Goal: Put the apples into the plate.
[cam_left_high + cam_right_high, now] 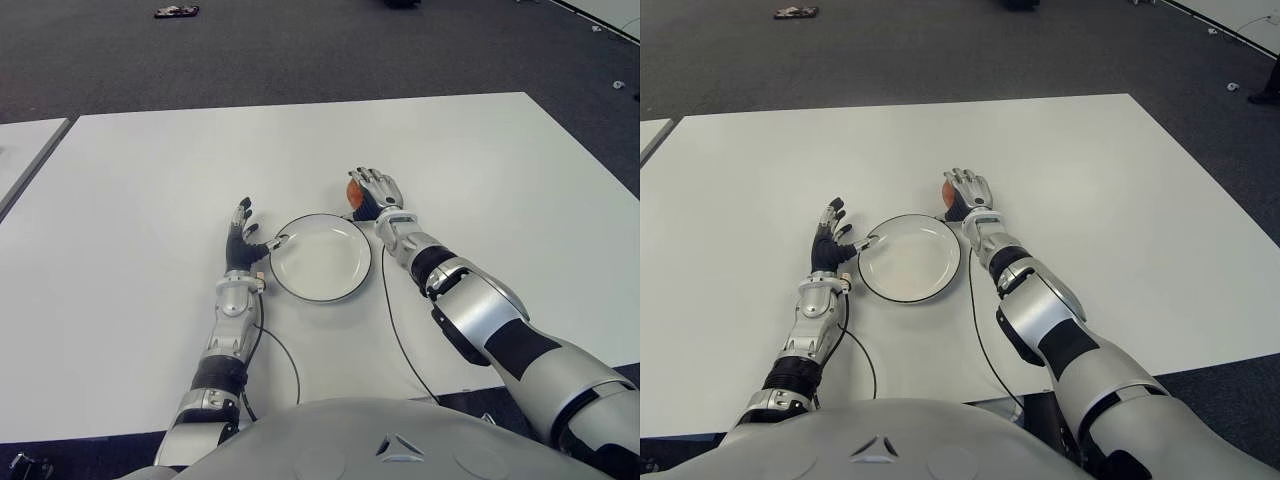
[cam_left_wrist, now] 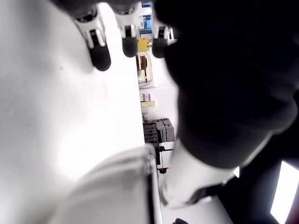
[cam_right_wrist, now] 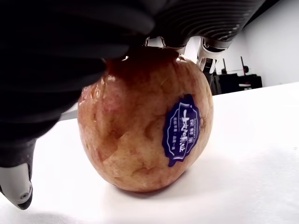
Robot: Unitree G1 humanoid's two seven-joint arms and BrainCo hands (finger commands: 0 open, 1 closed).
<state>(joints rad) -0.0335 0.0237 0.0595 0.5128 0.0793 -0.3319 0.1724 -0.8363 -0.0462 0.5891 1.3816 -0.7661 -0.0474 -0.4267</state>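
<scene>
right hand is cupped over the apple, mid-frame on the table beside the empty plate; grip likely loose. firm, smooth, roundish: wrap its sides. left hand spread.

Silver-grey arms with black joint bands end in each black-palmed robot hand, left and right, thin black cables trailing from both wrists.
</scene>
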